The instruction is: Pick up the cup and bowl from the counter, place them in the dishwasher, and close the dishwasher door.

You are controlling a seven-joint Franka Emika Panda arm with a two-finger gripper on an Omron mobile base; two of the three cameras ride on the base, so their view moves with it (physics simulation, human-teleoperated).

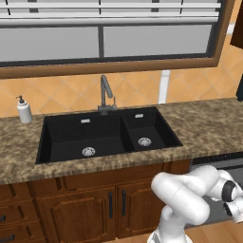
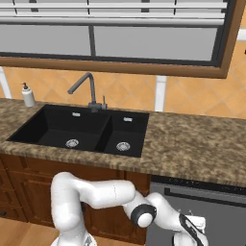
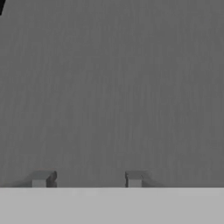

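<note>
Your gripper (image 3: 86, 178) faced the dishwasher door (image 3: 112, 87) up close (jaws parted with nothing between them).

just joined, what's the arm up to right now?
The arm is bent low in front of the dishwasher, to the right of the sink. In the hand view the tool faces a flat dark grey surface up close, likely the dishwasher door, with its fingertips apart and nothing between them. A soap dispenser stands on the counter.
</note>
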